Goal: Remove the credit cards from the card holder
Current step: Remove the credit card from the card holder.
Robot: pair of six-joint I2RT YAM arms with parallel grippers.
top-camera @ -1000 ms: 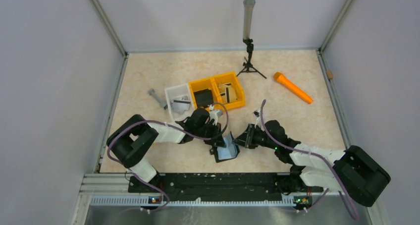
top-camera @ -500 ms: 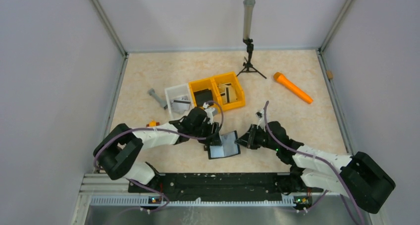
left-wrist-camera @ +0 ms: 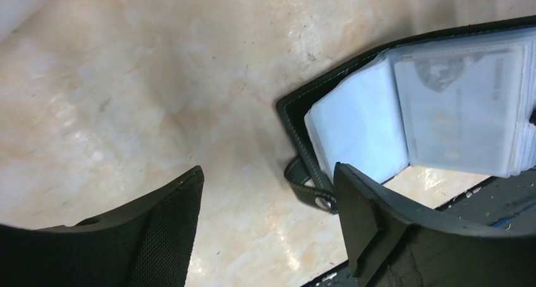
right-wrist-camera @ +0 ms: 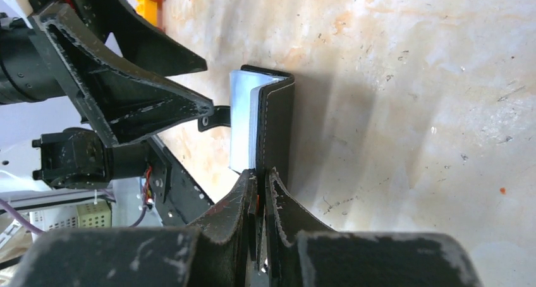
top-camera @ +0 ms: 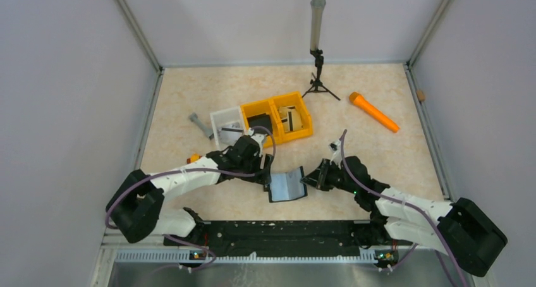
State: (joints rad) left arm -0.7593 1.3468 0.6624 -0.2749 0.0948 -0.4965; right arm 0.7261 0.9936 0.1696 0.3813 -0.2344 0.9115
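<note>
— Left hand (left-wrist-camera: 264, 176): how is it set?
— Its fingers are spread wide apart and nothing is held; bare surface (left-wrist-camera: 158, 78) and the card holder's strap are seen in the gap.
— And the card holder (top-camera: 287, 184)?
— It is propped open just beside one left fingertip, with its strap (left-wrist-camera: 310, 187) at that finger. Its black cover is clamped by the right hand (right-wrist-camera: 261, 173). A credit card (left-wrist-camera: 461, 103) is seen in a clear sleeve.
— Room?
— Open surface is left behind the right hand. A yellow bin (top-camera: 278, 117) is found close beyond the left hand.
</note>
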